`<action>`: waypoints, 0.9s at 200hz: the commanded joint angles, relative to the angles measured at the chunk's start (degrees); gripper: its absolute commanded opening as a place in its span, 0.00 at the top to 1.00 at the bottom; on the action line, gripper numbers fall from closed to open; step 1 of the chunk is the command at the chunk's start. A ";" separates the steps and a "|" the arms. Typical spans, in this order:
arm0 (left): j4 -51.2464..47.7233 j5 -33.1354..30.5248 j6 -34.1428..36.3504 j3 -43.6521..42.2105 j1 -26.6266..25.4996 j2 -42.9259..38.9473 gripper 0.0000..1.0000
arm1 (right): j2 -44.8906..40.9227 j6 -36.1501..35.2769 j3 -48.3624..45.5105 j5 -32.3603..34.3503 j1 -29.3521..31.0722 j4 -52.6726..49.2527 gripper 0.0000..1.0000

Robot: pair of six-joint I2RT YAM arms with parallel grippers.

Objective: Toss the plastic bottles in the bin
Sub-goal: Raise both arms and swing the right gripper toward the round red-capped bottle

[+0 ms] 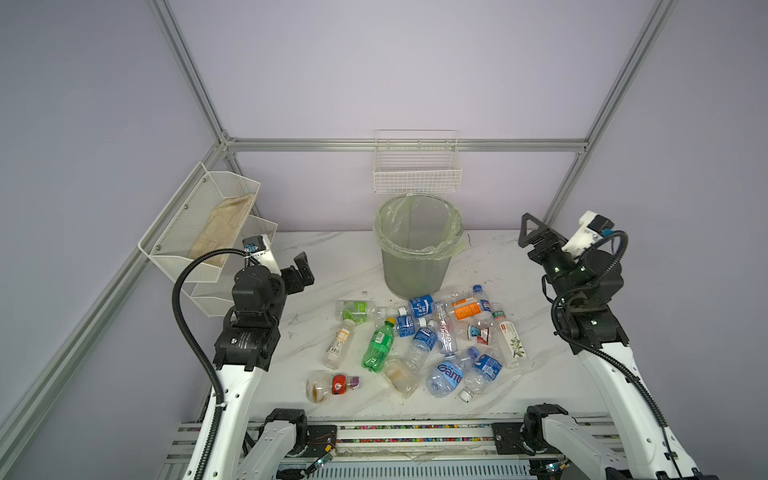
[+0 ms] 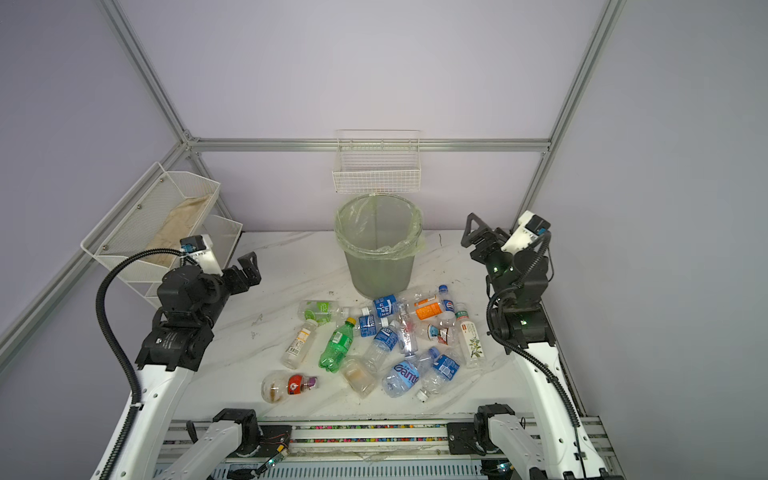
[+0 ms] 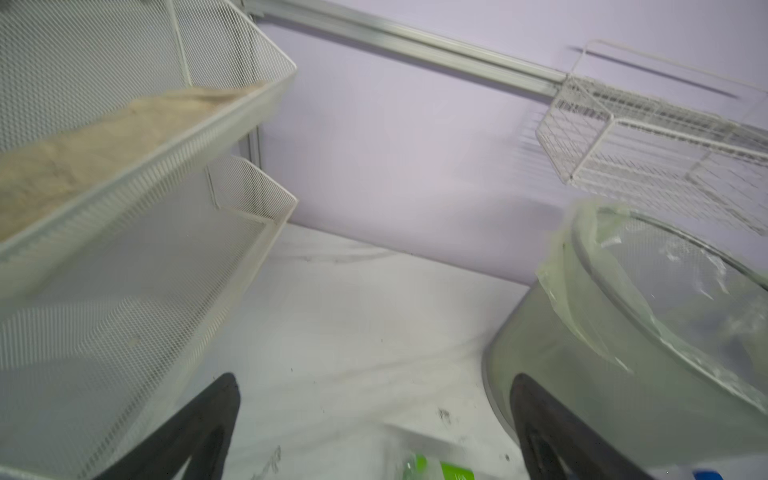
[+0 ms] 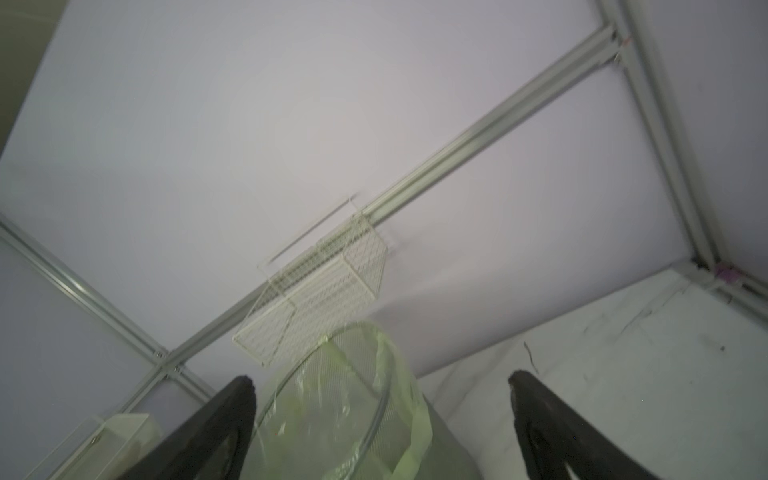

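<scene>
The left gripper (image 1: 302,266) and right gripper (image 1: 524,230) are spread wide, nothing grasped. A round, film-lined mesh bin (image 1: 415,266) is seen between them; clear crumpled bottles (image 1: 419,340) are strewn in front.

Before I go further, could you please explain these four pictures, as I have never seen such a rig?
These are two robot arms at a white table, each ending in a two-fingered gripper. Two pictures look down from a camera head above; two come from cameras on the wrists. The plastic bottles lie in a heap, a green soda bottle among them, in front of the bin, grey mesh lined with a pale green bag. A wire basket hangs behind it, a mesh shelf at the left. The left gripper and the right gripper are open and hold nothing.
</scene>
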 commanded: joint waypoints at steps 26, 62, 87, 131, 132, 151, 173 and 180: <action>-25.70 10.94 -11.97 1.94 -0.49 -15.15 0.00 | -5.37 1.46 -4.56 -14.18 6.19 -11.41 0.03; -35.87 15.45 -18.31 -1.34 -0.48 -23.58 0.00 | -4.62 -0.29 -4.95 -21.98 10.44 -9.19 0.03; -39.73 16.23 -19.43 -5.03 -0.45 -26.89 0.00 | -1.31 -7.07 -1.53 -17.11 23.63 -11.10 0.03; -41.80 12.06 -20.81 -4.05 -0.44 -27.18 0.00 | 13.86 -16.07 7.75 1.33 50.68 -17.91 0.03; -41.74 12.08 -20.91 -4.05 -0.42 -27.13 0.00 | 14.35 -16.23 7.98 1.56 51.29 -17.99 0.03; -41.03 12.70 -23.29 -3.52 -0.45 -26.90 0.00 | 21.56 -18.98 12.08 7.83 59.56 -20.06 0.03; -39.75 10.91 -24.96 -0.97 -0.49 -26.37 0.00 | 26.50 -22.67 11.27 9.81 66.11 -15.41 0.03; -39.31 10.26 -25.04 0.30 -0.50 -25.40 0.00 | 27.04 -23.14 10.39 9.50 67.19 -12.57 0.03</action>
